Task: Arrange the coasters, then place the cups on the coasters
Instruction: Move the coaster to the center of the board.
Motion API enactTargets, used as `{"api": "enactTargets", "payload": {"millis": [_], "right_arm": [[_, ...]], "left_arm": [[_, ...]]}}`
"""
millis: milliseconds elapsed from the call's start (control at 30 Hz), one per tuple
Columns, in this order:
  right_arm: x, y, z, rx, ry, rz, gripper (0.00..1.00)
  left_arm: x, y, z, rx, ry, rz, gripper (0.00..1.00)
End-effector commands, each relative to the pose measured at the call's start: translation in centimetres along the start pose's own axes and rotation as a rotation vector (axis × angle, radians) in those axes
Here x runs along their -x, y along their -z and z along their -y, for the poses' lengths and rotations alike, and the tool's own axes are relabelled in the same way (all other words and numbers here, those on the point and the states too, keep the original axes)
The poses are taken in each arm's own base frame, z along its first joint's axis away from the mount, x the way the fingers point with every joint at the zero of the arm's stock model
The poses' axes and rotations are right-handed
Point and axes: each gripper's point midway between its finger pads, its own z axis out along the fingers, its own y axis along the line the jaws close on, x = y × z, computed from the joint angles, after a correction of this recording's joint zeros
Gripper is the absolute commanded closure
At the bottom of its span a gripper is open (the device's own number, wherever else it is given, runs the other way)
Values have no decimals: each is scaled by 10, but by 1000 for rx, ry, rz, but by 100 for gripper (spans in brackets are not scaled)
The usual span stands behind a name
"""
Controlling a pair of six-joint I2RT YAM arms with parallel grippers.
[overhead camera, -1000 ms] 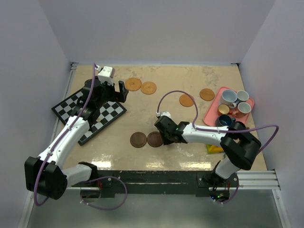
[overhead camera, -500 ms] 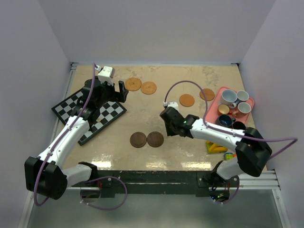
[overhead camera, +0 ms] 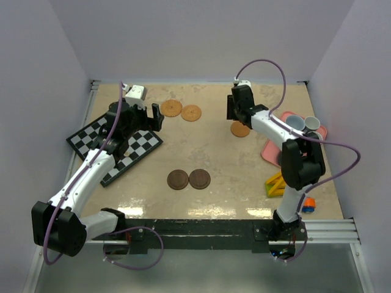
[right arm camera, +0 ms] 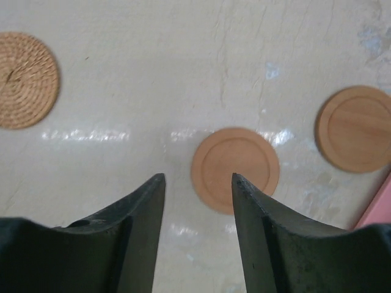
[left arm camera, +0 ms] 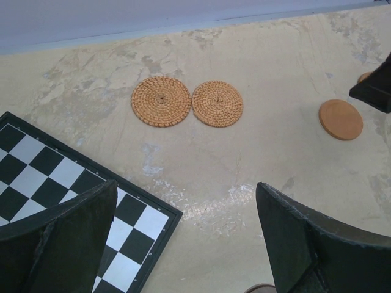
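Note:
Two woven orange-tan coasters (overhead camera: 171, 108) (overhead camera: 191, 113) lie side by side at the back, also seen in the left wrist view (left arm camera: 161, 101) (left arm camera: 217, 103). Two dark brown coasters (overhead camera: 178, 179) (overhead camera: 200, 179) sit near the front. A smooth orange coaster (overhead camera: 239, 129) (right arm camera: 235, 170) lies just beyond my right gripper (overhead camera: 234, 112) (right arm camera: 197, 177), which hovers open and empty. Another smooth coaster (right arm camera: 356, 128) lies to its right. White cups (overhead camera: 295, 123) (overhead camera: 312, 123) stand on the pink tray (overhead camera: 270, 151); my right arm hides the other cups. My left gripper (overhead camera: 156, 116) (left arm camera: 186, 186) is open and empty beside the woven pair.
An open chessboard (overhead camera: 116, 143) (left arm camera: 61, 183) lies under my left arm. A yellow object (overhead camera: 276, 183) and a small orange-and-blue cylinder (overhead camera: 308, 204) sit at the front right. Walls close the table on three sides.
My right arm swung from beside the dark brown coasters to the back, over the smooth orange coaster, and its jaws opened wider. The left arm stayed still.

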Motion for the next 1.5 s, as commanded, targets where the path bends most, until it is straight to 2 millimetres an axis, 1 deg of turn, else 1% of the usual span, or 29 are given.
{"api": "enactTargets", "payload": {"millis": [0, 33, 100, 133, 167, 300, 333, 467, 600, 633, 867, 1000, 1100, 1200, 1233, 1300, 1467], "right_arm": [[39, -32, 18, -15, 29, 65, 45], [41, -40, 22, -16, 34, 61, 43], [37, -57, 29, -25, 49, 39, 39], [37, -62, 32, -28, 58, 36, 32], [34, -68, 36, -27, 61, 24, 28], [24, -83, 40, 1, 55, 0, 16], [20, -87, 41, 5, 54, -7, 14], [3, -101, 35, 33, 55, -47, 14], [-10, -108, 33, 41, 45, -73, 14], [-13, -109, 31, 48, 45, -79, 13], [-31, -109, 40, 5, 23, -107, 11], [-49, -108, 40, 13, 10, -147, 12], [-58, -103, 42, 8, -4, -161, 12], [-69, -95, 48, -13, -13, -176, 12], [-77, -92, 51, -23, -14, -190, 12], [-83, -86, 55, -37, -16, -196, 12], [-103, -73, 55, -18, -30, -227, 13]], "left_arm": [[11, 1, -1, 11, -21, 41, 0], [9, 0, -1, 10, -21, 34, 0], [9, -1, -1, 9, -21, 34, 0], [8, -1, 0, 5, -20, 29, 0], [8, -2, 0, 2, -19, 29, 0], [7, -3, 3, -12, -15, 26, 0], [7, -3, 3, -13, -13, 25, 0], [7, -3, 4, -20, -10, 25, 0], [7, -3, 6, -26, -9, 24, 0], [7, -2, 5, -24, -9, 26, 0], [8, -2, 9, -41, -3, 27, 0], [8, -2, 10, -48, -1, 27, 0], [8, -2, 10, -49, 1, 29, 0], [9, -1, 12, -56, 1, 32, 0], [9, -1, 13, -61, 1, 32, 0], [9, -1, 14, -64, 0, 33, 0], [10, 0, 17, -73, 2, 35, 0]]}}
